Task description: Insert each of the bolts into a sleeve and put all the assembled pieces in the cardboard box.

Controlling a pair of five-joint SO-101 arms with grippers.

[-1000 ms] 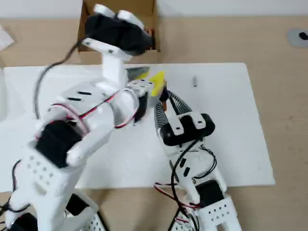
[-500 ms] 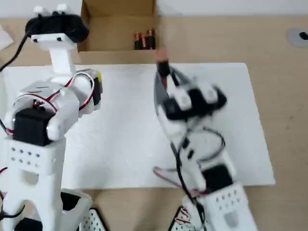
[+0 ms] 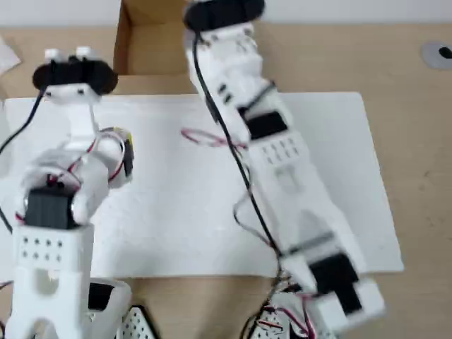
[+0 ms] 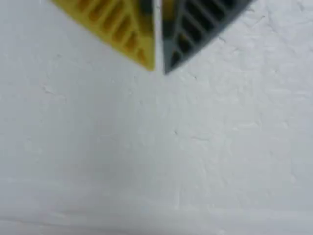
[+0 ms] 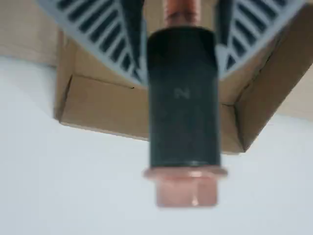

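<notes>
Left arm [image 3: 63, 183]: drawn back to the 9 o'clock side of the white mat [image 3: 339, 176], away from the middle where it crowded the other arm a second ago.
Left gripper [image 4: 157, 66]: yellow and grey fingers pressed almost together, only a thin slit between them, pinching nothing; hanging over bare mat.
Cardboard box [image 3: 141, 49]: at 12 o'clock on the tabletop [image 3: 417, 141], just past the mat's far edge.
Right arm [image 3: 282, 155]: stretched from 5 o'clock up to 12 o'clock, wrist above the box; half a second ago short of its rim.
Right gripper [image 5: 181, 68]: fingers pinching the black sleeve [image 5: 182, 98].
Bolt [image 5: 186, 188]: copper, seated through the sleeve, head clear of one end, shank showing at the other between the fingers.
Piece: held in the air above the box, not yet let go.
Meaning: insertion done for this piece; likely only lowering and release left.
Writing: one faint pale mark on the sleeve, not read off; nothing else legible.
</notes>
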